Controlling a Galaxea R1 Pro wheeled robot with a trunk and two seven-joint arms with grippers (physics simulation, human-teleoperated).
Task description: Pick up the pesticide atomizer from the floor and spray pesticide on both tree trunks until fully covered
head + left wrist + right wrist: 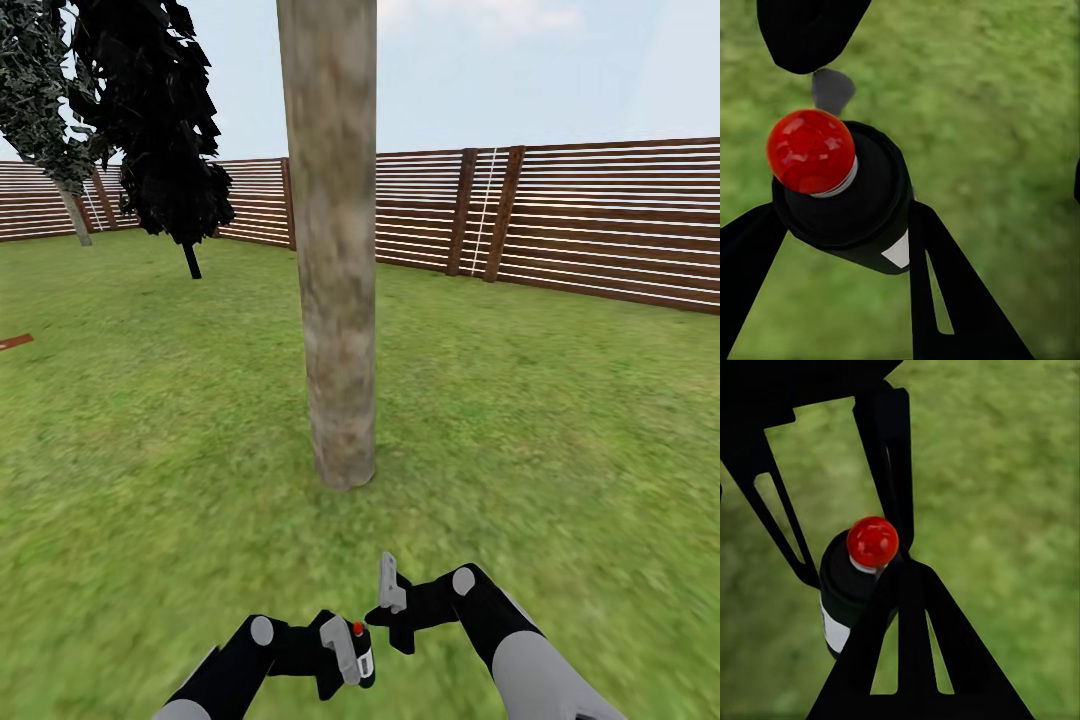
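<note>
Nearest the head camera, both black arms are reaching forward low over the grass. Sitting in the left gripper (350, 648) is the pesticide atomizer (360, 650), a small dark bottle with a white patch, its red tip (357, 628) pointing upward. From the left wrist camera the left gripper (840, 225) is pinching the pesticide atomizer (859, 206) between its two dark fingers (945, 292), one pressing on each side of the bottle's body, with the red tip (811, 151) facing the lens.

Just beside it, the right gripper (390, 590) is hanging with a grey finger standing upright; whether its fingers are spread or pressed together cannot be told from the head camera. Through the right wrist camera, the right gripper (847, 577) is showing dark fingers (907, 645) meeting at their tips, with the pesticide atomizer (844, 585) and the left gripper's fingers lying beyond them, so it is shut and holding nothing.

Straight ahead of both grippers, near them, the tree trunk (335, 260) is rising from the floor (560, 420), a mottled grey-brown column flaring slightly at its base. Well beyond the left gripper, a dark-leaved tree (165, 130) is standing before the slatted wooden fence (600, 230), which is ringing the lawn.
</note>
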